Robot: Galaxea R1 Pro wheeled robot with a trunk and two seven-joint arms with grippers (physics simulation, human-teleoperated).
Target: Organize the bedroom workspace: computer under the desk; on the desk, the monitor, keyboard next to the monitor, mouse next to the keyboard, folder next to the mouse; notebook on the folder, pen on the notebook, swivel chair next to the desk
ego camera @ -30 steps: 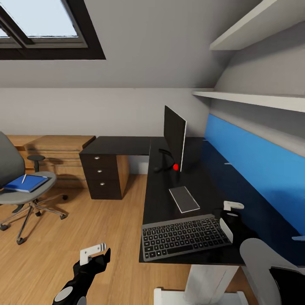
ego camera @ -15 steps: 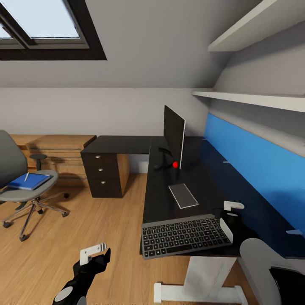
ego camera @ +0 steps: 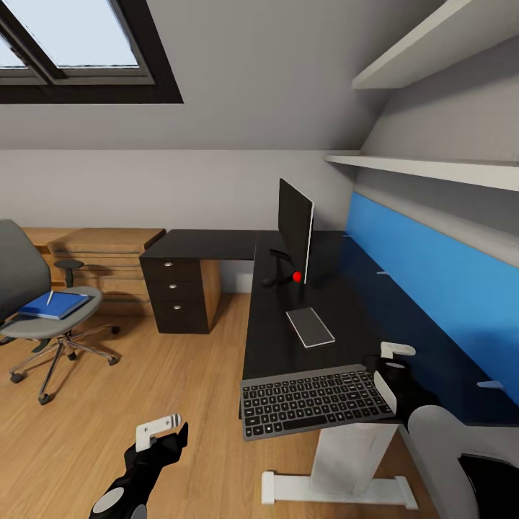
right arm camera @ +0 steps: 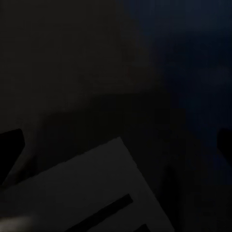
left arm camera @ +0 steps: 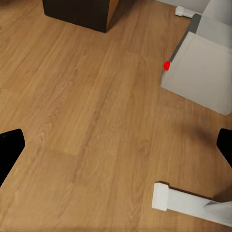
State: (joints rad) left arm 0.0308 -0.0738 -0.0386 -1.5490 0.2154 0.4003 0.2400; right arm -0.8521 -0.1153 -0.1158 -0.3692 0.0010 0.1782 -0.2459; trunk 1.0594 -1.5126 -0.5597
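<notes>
From the head camera, one L-shaped table with a black top runs from near right toward the far wall and bends left to a unit of three drawers with round silver knobs. On it stand one monitor, seen edge-on with a red dot at its lower corner, one thin grey notebook lying flat just nearer than the monitor, and one keyboard at the near edge, overhanging it slightly; no lettering on the keys can be read. The right hand sits at the keyboard's right end, touching or just beside it; whether it is open or closed cannot be told. The left hand hangs over the wooden floor, well left of the table, holding nothing, its opening unclear from here. At far left one grey swivel chair stands apart from the table, with one blue folder on its seat and one pale pen lying on the folder. Two white shelves hang above a blue wall panel. The left wrist camera shows the floor, the dark tips of the left hand's fingers spread wide apart and empty, the table's white foot and a pale grey block with a red dot on its edge. The right wrist camera is nearly black; a pale slab lies close, too dim to name.
</notes>
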